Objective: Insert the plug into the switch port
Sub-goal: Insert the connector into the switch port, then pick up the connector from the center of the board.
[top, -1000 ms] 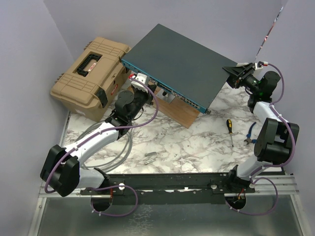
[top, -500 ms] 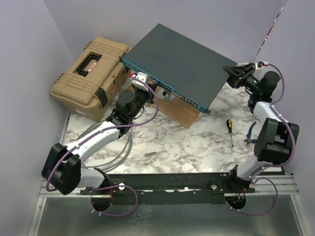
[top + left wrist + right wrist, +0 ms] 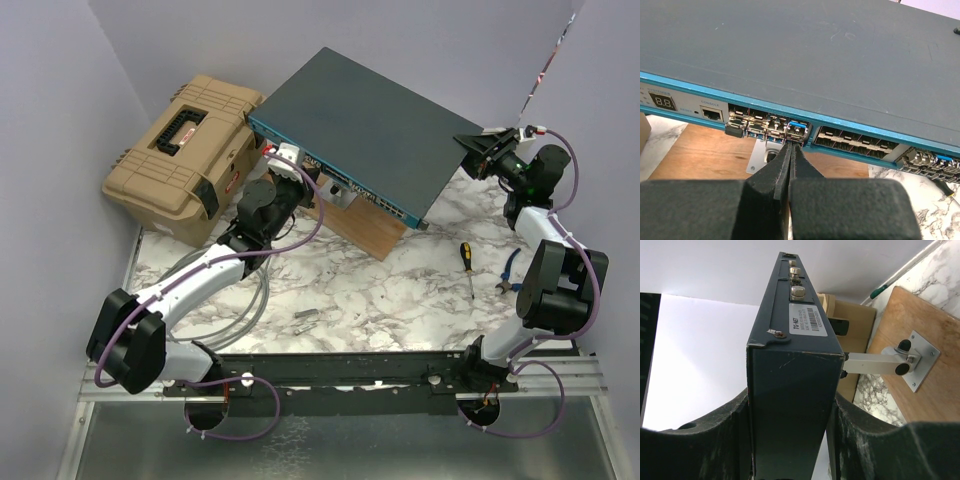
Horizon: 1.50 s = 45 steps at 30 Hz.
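Where the grey-veined marble tabletop [image 3: 340, 290] meets plain lavender walls [image 3: 60, 100] on three sides, the switch [image 3: 365, 125] stands raised at the back over a wooden board [image 3: 360, 232]. Its blue port face is turned toward the left arm, and one corner is just beside a tan toolbox [image 3: 185, 155].

The left gripper [image 3: 790, 146] has its jaws pressed together, tips against the plug [image 3: 797, 129] in a port. The right gripper [image 3: 468, 150] is clamped on the switch's far end. A screwdriver [image 3: 467, 268] and pliers [image 3: 510, 272] lie on the marble at right.
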Available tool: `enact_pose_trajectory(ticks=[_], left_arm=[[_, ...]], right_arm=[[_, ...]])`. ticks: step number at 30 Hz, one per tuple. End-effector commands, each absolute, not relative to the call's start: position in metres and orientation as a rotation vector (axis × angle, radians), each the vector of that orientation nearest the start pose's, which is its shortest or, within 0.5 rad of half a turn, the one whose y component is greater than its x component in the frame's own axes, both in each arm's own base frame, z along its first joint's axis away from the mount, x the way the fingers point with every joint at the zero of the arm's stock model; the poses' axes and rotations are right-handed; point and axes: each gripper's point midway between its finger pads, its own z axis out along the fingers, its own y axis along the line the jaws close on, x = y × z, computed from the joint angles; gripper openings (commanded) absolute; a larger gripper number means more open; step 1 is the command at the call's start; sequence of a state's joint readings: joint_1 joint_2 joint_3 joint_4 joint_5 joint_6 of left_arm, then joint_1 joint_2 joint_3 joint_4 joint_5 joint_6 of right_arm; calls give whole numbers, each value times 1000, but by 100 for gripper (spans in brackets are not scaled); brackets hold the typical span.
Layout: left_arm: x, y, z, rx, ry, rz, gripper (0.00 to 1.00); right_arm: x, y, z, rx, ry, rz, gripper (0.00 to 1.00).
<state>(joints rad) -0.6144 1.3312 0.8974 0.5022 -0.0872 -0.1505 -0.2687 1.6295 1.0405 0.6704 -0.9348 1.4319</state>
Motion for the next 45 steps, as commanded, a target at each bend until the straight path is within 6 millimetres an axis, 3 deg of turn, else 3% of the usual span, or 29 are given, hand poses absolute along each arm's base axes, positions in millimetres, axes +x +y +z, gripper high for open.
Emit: enact_pose_trajectory(ticks=[1, 7, 18, 24, 32, 38, 45], left_arm=[[396, -264, 338, 183, 1390, -611, 0], [392, -265, 324, 182, 1442, -632, 0], [363, -250, 292, 252, 1533, -604, 0], [352, -237, 287, 264, 1556, -562, 12], [325, -212, 267, 317, 1661, -479, 34], [302, -194, 255, 310, 1730, -459, 54], [282, -179, 241, 260, 1823, -462, 75]], right_arm=[[441, 62, 289, 470, 1683, 1539, 27], [439, 62, 288, 450, 1693, 1522, 27], [444, 60, 297, 447, 1675, 1503, 28], [443, 59, 297, 459, 1676, 1487, 33], [446, 42, 298, 520, 1652, 1423, 64], [446, 28, 315, 515, 1619, 1367, 88], [441, 1, 325, 545, 1617, 1228, 99]])
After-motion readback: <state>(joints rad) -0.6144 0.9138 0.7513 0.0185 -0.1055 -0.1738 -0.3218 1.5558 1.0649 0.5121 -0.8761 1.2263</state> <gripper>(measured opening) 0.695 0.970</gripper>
